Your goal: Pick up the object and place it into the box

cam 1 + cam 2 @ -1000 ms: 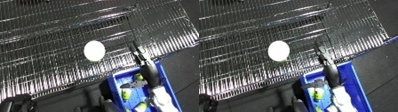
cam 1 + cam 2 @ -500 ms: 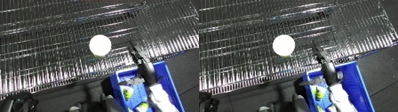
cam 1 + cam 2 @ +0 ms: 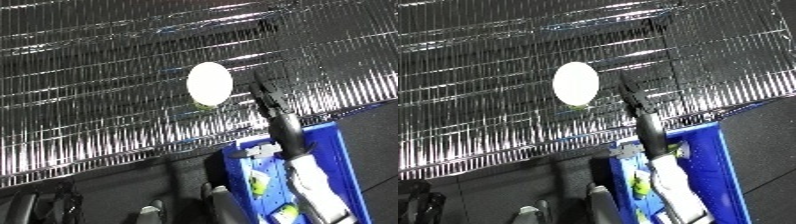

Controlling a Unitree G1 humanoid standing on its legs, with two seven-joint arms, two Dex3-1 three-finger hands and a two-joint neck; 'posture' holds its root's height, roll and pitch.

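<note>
Support: wire-mesh rack (image 3: 107, 100), silvery, bars running close together, filling the upper view | On it: one white oval object (image 3: 210, 83) near the middle (a yellow-green patch shows at its lower edge) | Below the rack's front edge: dark floor (image 3: 496, 185)

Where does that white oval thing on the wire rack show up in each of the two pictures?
Left eye view: the white oval object sits just above the middle, slightly right of centre, on the wire rack.
Right eye view: it sits at the same height, slightly left of centre.
Shared landmark: the right hand, just right of the object, above the blue bin.
</note>
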